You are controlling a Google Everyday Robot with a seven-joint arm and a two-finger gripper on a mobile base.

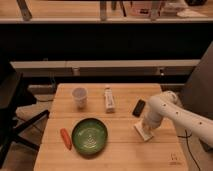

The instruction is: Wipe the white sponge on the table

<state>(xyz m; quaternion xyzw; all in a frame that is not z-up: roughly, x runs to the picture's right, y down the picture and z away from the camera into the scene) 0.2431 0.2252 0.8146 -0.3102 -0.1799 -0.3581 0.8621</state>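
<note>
The white sponge [141, 133] lies flat on the light wooden table [120, 155], right of the middle. My gripper [148, 126] comes in from the right on a white arm and points down right over the sponge, touching or almost touching its top. The gripper covers part of the sponge. A small dark logo mark [174, 159] sits at the table's near right corner.
A black phone-like slab [139, 107] lies just behind the sponge. A white tube-shaped bottle [109, 100] and a white cup [79, 97] stand at the back. A green bowl [90, 136] and an orange carrot [66, 139] are at the front left. A dark chair [12, 115] stands to the left.
</note>
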